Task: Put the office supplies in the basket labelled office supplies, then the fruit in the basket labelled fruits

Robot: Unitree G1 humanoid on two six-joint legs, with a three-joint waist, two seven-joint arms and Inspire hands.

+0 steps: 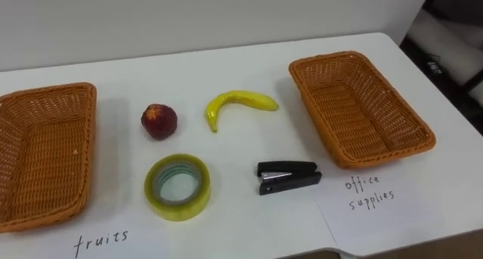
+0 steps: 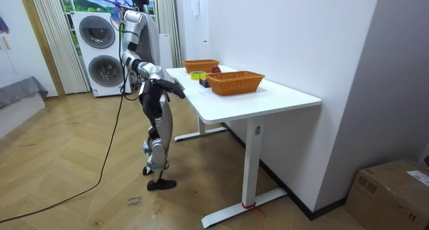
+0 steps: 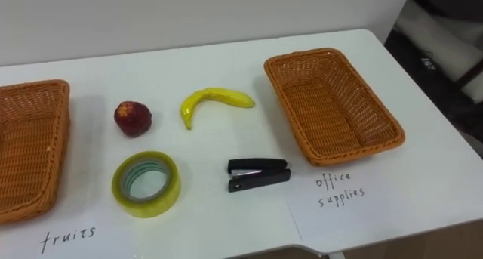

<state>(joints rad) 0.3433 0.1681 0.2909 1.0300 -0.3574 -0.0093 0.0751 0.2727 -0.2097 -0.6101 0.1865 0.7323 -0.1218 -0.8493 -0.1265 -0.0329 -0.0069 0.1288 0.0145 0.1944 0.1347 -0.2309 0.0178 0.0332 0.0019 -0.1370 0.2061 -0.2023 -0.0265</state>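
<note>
A yellow banana [image 1: 240, 104] and a red apple [image 1: 159, 121] lie side by side on the white table [image 1: 249, 59]. In front of them are a yellowish tape roll [image 1: 178, 187], lying flat, and a black stapler [image 1: 288, 177]. An empty wicker basket [image 1: 41, 153] at the left stands above a handwritten "fruits" label [image 1: 101, 242]. A second empty wicker basket [image 1: 358, 108] at the right stands above an "office supplies" sheet [image 1: 370, 192]. In the room view I stand at the table's long side, my right hand [image 2: 175, 88] held low by its edge.
The table's back edge runs along a white wall [image 1: 189, 17]. Beyond the right end sits dark furniture [image 1: 453, 47]. In the room view, stacked washing machines [image 2: 100, 52] stand behind me and a cardboard box [image 2: 392, 190] rests on the wooden floor.
</note>
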